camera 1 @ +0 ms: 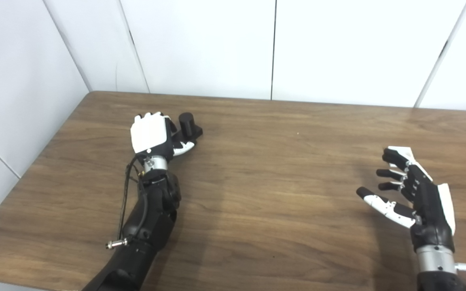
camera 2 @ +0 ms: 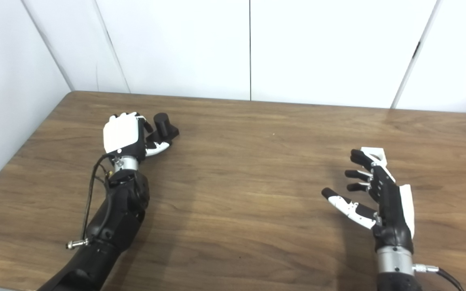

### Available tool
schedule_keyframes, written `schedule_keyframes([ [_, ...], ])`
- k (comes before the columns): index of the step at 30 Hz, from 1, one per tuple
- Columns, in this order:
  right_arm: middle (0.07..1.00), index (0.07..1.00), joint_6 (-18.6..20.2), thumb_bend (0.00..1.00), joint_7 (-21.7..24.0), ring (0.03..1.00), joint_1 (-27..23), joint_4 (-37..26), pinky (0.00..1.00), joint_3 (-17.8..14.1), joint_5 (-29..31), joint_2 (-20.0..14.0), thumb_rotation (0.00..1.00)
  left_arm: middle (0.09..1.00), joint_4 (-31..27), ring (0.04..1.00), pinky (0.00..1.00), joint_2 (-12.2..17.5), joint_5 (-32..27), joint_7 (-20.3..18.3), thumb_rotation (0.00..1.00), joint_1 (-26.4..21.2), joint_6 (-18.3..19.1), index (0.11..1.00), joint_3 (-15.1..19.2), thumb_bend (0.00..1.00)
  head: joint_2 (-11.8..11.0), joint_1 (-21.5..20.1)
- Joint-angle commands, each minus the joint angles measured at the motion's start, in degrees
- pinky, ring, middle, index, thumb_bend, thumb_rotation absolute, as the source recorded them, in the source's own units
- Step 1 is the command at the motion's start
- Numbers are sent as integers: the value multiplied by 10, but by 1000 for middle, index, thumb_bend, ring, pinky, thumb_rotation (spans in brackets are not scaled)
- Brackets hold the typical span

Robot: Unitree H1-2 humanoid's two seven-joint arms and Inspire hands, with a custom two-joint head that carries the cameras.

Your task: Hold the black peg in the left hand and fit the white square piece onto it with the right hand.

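Observation:
The black peg [camera 1: 187, 123], a short cylinder on a flat black base, stands at the back left of the wooden table [camera 1: 265, 194]. My left hand [camera 1: 151, 134] lies against its left side, white back upward. The fingers are partly open beside the base and the thumb reaches along its near edge. The white square piece [camera 2: 374, 155] lies on the table at the right, partly hidden behind the fingertips of my right hand [camera 2: 378, 198]. That hand is open, palm facing left, with fingers spread and the thumb stretched out to the left, and holds nothing.
White wall panels [camera 1: 200, 44] rise behind the table's far edge and along its left side. The table's left edge runs well to the left of my left forearm [camera 1: 148, 226]. A cable loops off that forearm's left side.

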Motion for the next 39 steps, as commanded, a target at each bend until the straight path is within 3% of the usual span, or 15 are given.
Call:
schedule_keyframes([
  [1,796,782,-28,659,-5,685,-12,-24,560,-1,1,1,0,847,16,899,884,12,4,-3,329,-7,10,512,6,673,1,1],
  [16,797,778,-37,646,-6,678,-11,-23,536,-3,9,1,0,819,16,865,849,12,-23,-20,322,-5,10,499,4,674,4,-1],
  [22,796,775,-35,642,-5,678,-13,-23,545,-4,5,0,0,823,-1,871,875,14,-78,-36,288,0,8,507,3,681,3,-4],
  [30,787,767,-39,645,-4,667,-18,-22,538,-2,-1,-3,0,856,-45,898,936,37,-199,-106,316,10,-16,546,-6,650,4,-6],
  [34,787,766,-36,646,-4,669,-19,-23,537,-1,-7,-4,0,858,-57,904,898,58,-238,-135,340,12,-50,547,-23,690,5,-7],
  [39,785,764,-34,649,-5,667,-21,-24,535,0,-11,-1,0,877,-59,977,970,75,-262,-142,265,13,-96,542,-40,813,6,-9],
])
